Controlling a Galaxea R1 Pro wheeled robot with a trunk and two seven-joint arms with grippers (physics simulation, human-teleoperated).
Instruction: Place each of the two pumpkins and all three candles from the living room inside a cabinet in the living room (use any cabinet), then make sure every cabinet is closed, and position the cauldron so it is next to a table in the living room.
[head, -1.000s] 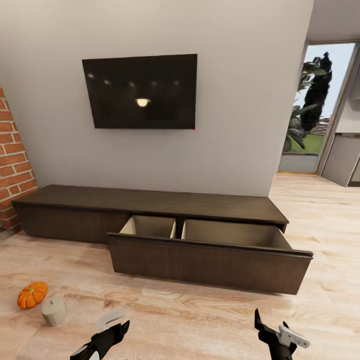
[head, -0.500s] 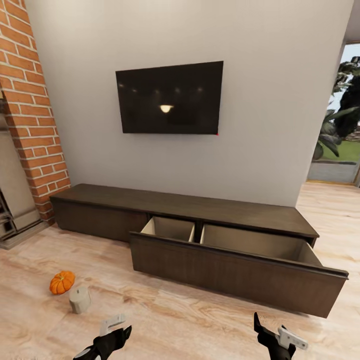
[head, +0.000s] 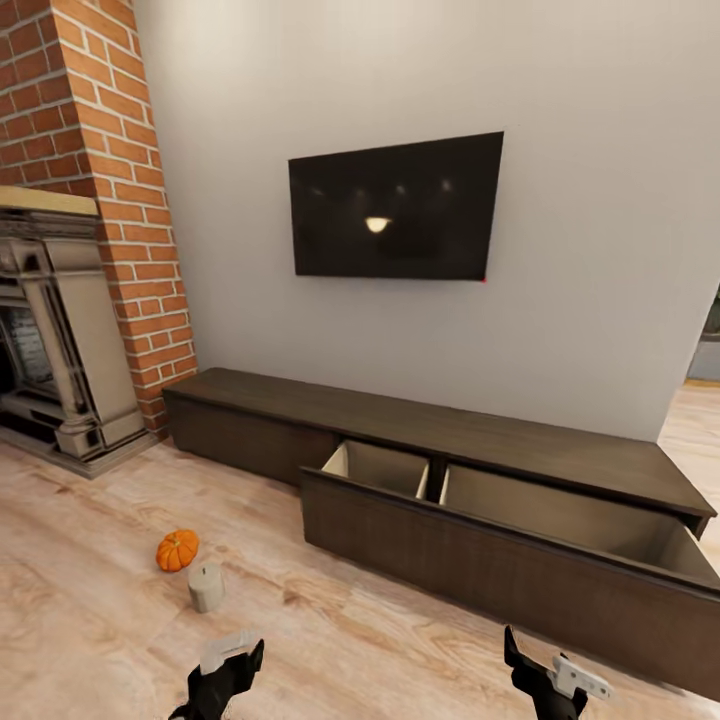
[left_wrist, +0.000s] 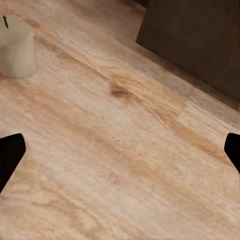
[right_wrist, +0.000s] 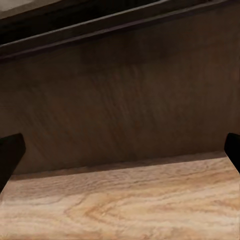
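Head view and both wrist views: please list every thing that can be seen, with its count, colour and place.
pumpkin: 1, bright orange, on the floor left of the open drawer
candle: 1, beige-grey, upright on the floor just in front of the pumpkin, also near the left gripper's camera
cabinet: 1, dark brown, long and low against the wall
drawer: 1 pulled open, dark front, pale inside, two compartments
television: 1, black, on the grey wall above the cabinet
fireplace: 1, stone-coloured, far left
brick column: 1, red, behind the fireplace
floor: light wood
left gripper: 1, black and white, fingers apart, empty
right gripper: 1, black and white, fingers apart, facing the drawer front
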